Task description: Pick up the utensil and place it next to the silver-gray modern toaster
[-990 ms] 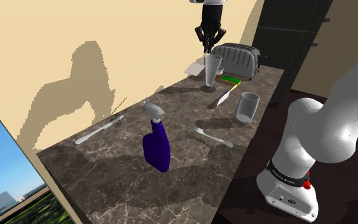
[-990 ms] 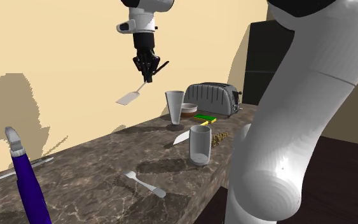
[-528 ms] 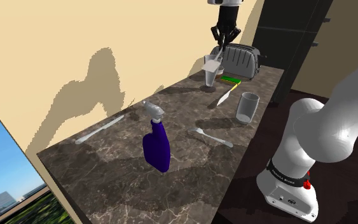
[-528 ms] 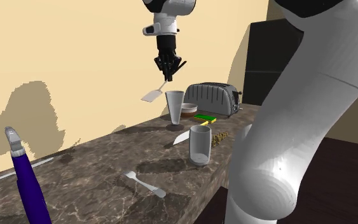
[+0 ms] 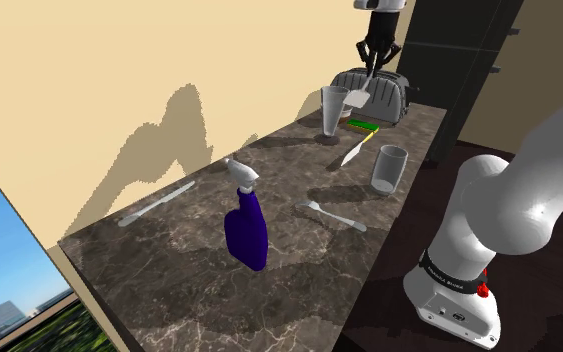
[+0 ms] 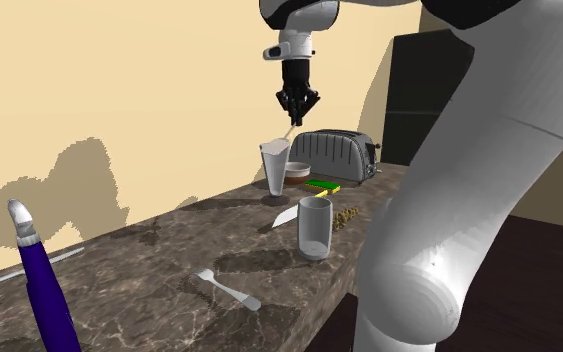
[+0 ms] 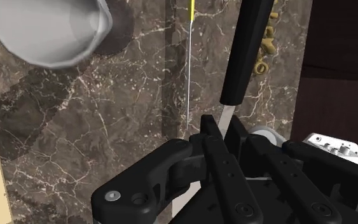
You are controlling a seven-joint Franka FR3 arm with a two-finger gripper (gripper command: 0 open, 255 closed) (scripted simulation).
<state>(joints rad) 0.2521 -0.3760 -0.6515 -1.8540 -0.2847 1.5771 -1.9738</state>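
High over the far end of the dark marble counter (image 5: 189, 270), my black gripper (image 5: 374, 62) is shut on a spatula (image 5: 359, 98). Its pale blade hangs below the fingers, in front of the ribbed grey toaster (image 5: 377, 90). In the second exterior view the gripper (image 6: 294, 108) is above a tall grey cup (image 6: 276, 170), the spatula blade (image 6: 279, 143) is at the cup's rim, and the toaster (image 6: 334, 155) stands just beyond. In the wrist view the spatula's black handle (image 7: 247, 51) sticks out past the gripper (image 7: 212, 130), with the tall cup (image 7: 50, 32) off to one side.
A purple spray bottle (image 5: 246, 228), a pale fork (image 5: 331, 213), a short grey cup (image 5: 389, 167), a knife (image 5: 352, 152) and a green-yellow sponge (image 5: 362, 124) are spread over the counter. A long utensil (image 5: 156, 203) lies by the beige wall. A dark cabinet (image 5: 459, 60) rises past the toaster.
The gripper has carried the spatula toward the shoulder view's right, from left of the tall cup to in front of the toaster. Nothing on the counter has moved.
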